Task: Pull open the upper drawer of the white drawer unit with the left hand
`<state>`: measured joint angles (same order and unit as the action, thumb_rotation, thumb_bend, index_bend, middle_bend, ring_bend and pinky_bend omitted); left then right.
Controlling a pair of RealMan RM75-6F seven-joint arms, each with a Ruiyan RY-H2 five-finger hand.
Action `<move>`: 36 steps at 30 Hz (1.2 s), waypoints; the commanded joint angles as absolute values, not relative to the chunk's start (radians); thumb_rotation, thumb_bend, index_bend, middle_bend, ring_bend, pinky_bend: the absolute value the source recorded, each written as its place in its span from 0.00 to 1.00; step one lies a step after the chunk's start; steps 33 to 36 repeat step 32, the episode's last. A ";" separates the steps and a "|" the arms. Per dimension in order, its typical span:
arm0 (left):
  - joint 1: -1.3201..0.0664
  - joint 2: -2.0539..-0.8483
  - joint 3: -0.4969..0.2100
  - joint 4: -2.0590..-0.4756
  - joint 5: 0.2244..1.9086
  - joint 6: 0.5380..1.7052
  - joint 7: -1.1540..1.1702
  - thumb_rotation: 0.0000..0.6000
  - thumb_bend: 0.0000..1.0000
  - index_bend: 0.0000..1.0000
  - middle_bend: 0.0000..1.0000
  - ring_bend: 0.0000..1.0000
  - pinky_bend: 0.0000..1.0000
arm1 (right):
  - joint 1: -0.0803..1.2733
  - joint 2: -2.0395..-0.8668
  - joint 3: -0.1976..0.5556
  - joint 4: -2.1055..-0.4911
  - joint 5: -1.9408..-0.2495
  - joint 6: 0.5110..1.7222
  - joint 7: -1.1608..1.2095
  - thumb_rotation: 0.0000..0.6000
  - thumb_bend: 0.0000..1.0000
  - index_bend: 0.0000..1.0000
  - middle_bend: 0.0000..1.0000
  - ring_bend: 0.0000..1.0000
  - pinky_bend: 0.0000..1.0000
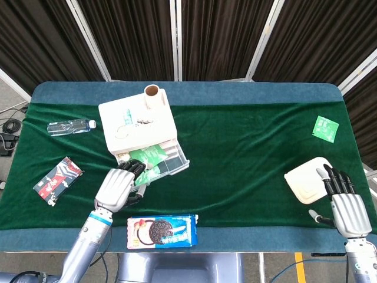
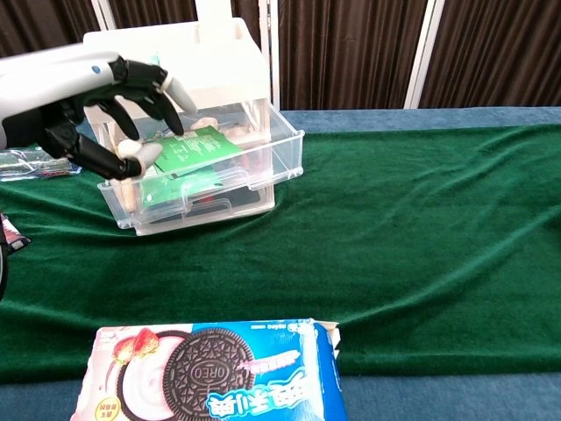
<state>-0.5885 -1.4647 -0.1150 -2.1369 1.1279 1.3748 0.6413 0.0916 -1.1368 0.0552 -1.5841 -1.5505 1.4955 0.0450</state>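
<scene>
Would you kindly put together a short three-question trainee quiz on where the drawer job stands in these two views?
1. True or false: the upper drawer of the white drawer unit stands pulled out.
2. The left hand is: A) raised above the drawer's front corner, holding nothing; B) flat on the cookie box; C) gripping the water bottle.
3. Fill in: the right hand lies beside the white ____.

Key: 1 true; 2 A; 3 container.
</scene>
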 commanded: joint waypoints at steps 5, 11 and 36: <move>-0.549 -1.438 -0.090 -2.104 1.276 1.431 0.606 1.00 0.52 0.20 0.23 0.14 0.24 | 0.090 -1.135 0.058 -1.584 -1.550 1.501 0.049 1.00 0.02 0.04 0.00 0.00 0.00; -0.468 -1.385 -0.028 -2.053 1.472 1.552 0.586 1.00 0.48 0.17 0.21 0.12 0.21 | 0.088 -1.130 0.062 -1.583 -1.546 1.508 0.059 1.00 0.02 0.04 0.00 0.00 0.00; -0.102 -1.301 0.128 -1.639 1.535 1.770 0.351 1.00 0.20 0.00 0.00 0.00 0.00 | 0.084 -1.154 0.055 -1.595 -1.585 1.536 -0.016 1.00 0.02 0.00 0.00 0.00 0.00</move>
